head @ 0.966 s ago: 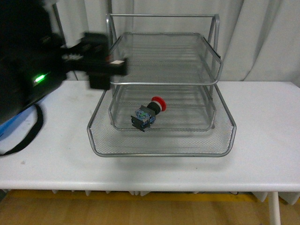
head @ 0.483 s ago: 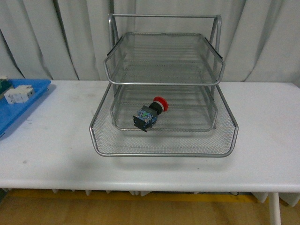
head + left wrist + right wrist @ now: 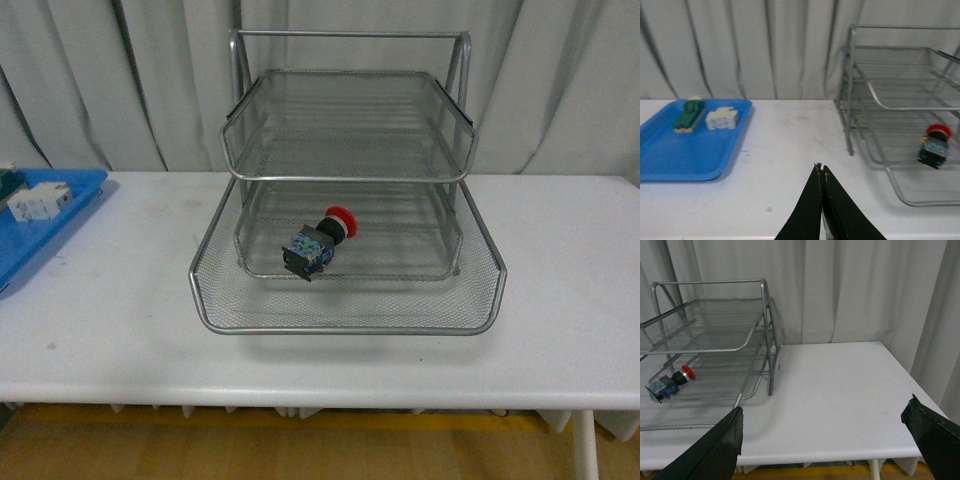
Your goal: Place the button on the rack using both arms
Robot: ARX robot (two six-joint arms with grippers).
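The button (image 3: 318,241), red cap on a black and bluish body, lies on its side in the rack's (image 3: 347,318) bottom tray. It also shows in the left wrist view (image 3: 935,146) and the right wrist view (image 3: 669,382). The silver wire-mesh rack stands mid-table in the front view, and shows in the left wrist view (image 3: 875,102) and the right wrist view (image 3: 752,337). Neither arm shows in the front view. My left gripper (image 3: 820,168) is shut and empty, over bare table left of the rack. My right gripper (image 3: 823,425) is wide open and empty, over the table right of the rack.
A flat blue tray (image 3: 40,230) sits at the table's left edge, also in the left wrist view (image 3: 675,150). It holds a white terminal block (image 3: 722,118) and a green and beige component (image 3: 689,116). Grey curtains hang behind the white table (image 3: 560,300).
One second ago my left arm filled the front view's upper left, beside the rack's top tray. It has drawn back out of that view, uncovering the blue tray. The button has stayed put.
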